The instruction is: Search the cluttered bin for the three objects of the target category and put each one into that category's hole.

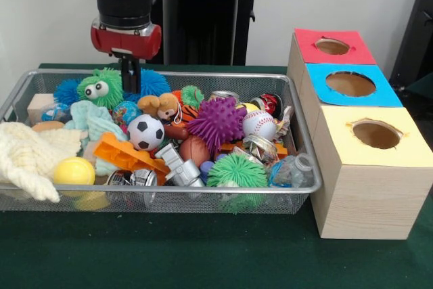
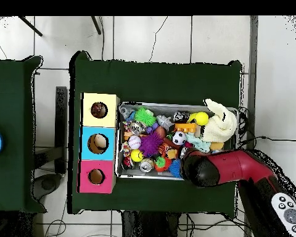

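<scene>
Claw (image 1: 130, 76) is closed; it hangs over the bin (image 1: 298, 141) by the green fuzzy toy (image 1: 100, 88). Balls such as the soccer ball (image 1: 146, 132) look light and smooth; likely best gripped across the middle.

The bin (image 1: 298, 126) is fine metal wire mesh with a smooth, shiny rim. It rests on a surface (image 1: 203, 255) covered in matt dark green cloth. Right beside the fingers (image 1: 130, 76) sits a fuzzy green toy (image 1: 101, 87) with glossy plastic eyes. Farther out from them lie a rubbery purple spiky ball (image 1: 216, 121), a glossy soccer ball (image 1: 146, 132), a stitched baseball (image 1: 259, 124) and a smooth yellow plastic ball (image 1: 74, 170). A cream knitted cloth (image 1: 27, 157) looks soft and nubbly. The box (image 1: 365, 201) well away from the fingers shows pale wood grain on its sides, with matt red, blue and yellow paper tops. The arm's red shell (image 1: 126, 40) is glossy.
</scene>
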Tool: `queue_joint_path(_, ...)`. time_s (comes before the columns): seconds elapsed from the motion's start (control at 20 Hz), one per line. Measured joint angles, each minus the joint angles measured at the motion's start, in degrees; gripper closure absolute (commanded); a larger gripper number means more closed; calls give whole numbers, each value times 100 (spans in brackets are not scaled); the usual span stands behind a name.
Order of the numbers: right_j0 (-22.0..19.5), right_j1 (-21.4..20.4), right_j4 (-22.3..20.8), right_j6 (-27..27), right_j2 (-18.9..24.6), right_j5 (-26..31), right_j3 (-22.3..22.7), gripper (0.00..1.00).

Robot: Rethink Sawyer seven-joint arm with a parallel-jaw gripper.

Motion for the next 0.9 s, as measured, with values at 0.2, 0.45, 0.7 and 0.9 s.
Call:
queue_joint_path(0.2, 1, -130, 121, 0, 5, 43, 10, 100)
queue_joint_path(0.45, 0, -281, 217, 0, 7, 117, 22, 100)
queue_joint_path(0.7, 9, -240, 214, 0, 7, 119, 21, 100)
queue_joint_path(0.9, 64, -183, 210, 0, 7, 121, 16, 100)
